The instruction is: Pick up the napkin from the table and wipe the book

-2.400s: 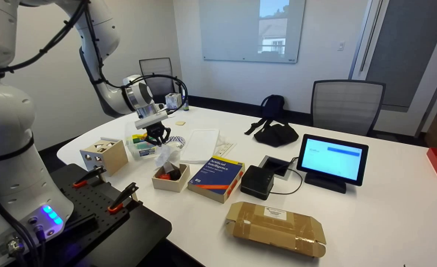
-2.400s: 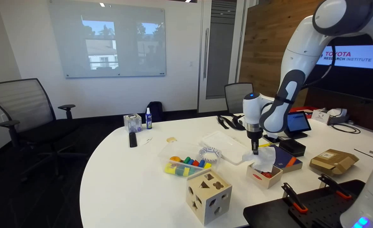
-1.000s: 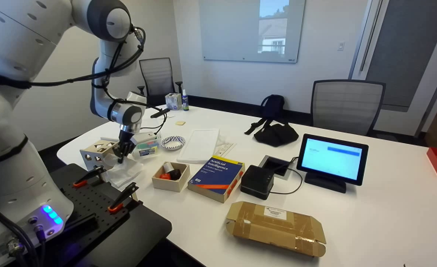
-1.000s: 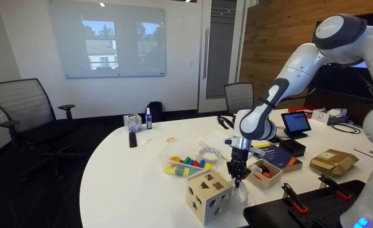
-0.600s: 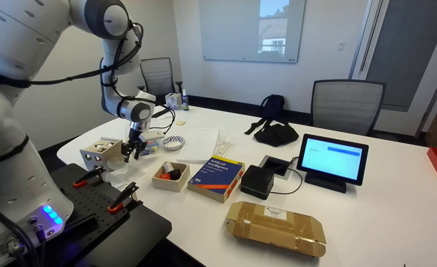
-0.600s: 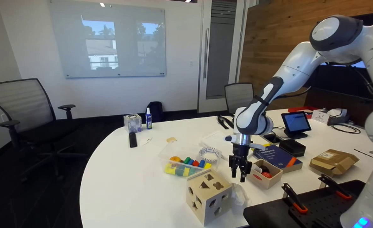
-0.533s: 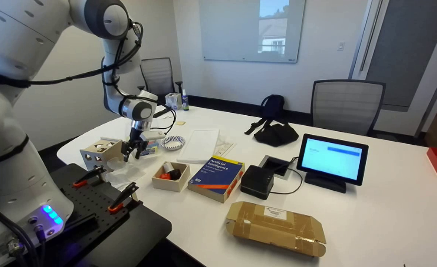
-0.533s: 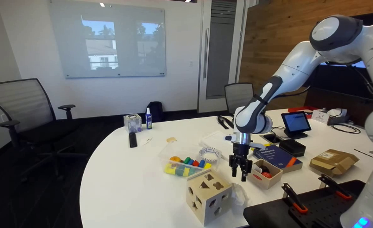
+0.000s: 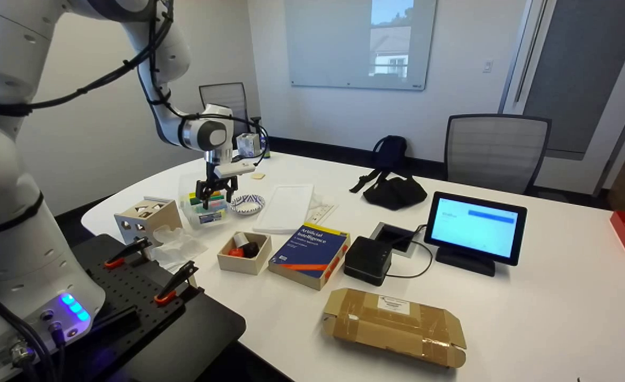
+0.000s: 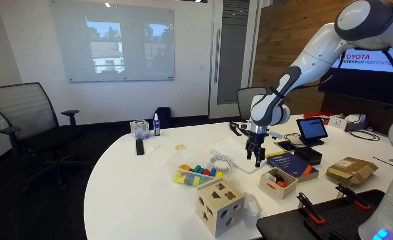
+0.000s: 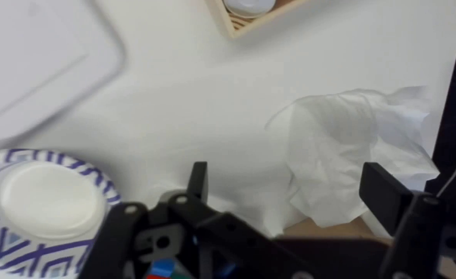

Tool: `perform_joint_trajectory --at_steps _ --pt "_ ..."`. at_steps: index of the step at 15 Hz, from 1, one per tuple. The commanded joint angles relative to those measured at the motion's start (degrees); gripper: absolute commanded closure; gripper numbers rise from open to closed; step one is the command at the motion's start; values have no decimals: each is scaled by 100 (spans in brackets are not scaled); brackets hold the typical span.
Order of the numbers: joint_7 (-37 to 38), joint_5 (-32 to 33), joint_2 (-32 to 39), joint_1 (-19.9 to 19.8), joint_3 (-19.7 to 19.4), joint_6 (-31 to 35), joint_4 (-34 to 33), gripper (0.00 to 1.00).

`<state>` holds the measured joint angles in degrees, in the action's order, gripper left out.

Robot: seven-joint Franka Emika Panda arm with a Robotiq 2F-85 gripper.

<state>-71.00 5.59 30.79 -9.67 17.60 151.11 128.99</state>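
The napkin (image 9: pixel 177 249), white and crumpled, lies on the white table (image 9: pixel 546 313) between the wooden shape cube and the black bench top. In an exterior view, part of the napkin (image 10: pixel 252 207) shows at the cube's side. Raised above the table and away from the napkin, my gripper (image 9: pixel 217 201) is open. In the wrist view, the gripper (image 11: pixel 285 170) has wide-parted fingers with nothing held; the napkin (image 11: pixel 328 151) appears lower down, beyond them. The dark blue book (image 9: pixel 312 249) with its yellow and orange bands lies flat in both exterior views, out of the wrist view.
The shape cube (image 10: pixel 220 205) touches or nearly touches the napkin. A small wooden box (image 9: pixel 244 254) stands beside the book. Near the gripper are a clear bin of blocks (image 10: pixel 196 175), a patterned bowl (image 9: pixel 248 204) and a white tray lid (image 9: pixel 285 209). Clamps (image 9: pixel 177 284) rise from the bench.
The napkin, earlier held over the small wooden box, was carried down beside the cube. There my gripper opened and let it go, then rose and moved away toward the bowl.
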Motion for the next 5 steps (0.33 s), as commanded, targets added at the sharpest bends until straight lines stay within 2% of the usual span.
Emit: perform_joint_trajectory --at_steps 1,5 --pt "699 25 -902 374 -496 458 474 0" --pt "1889 633 -1210 881 -1279 760 551 0"
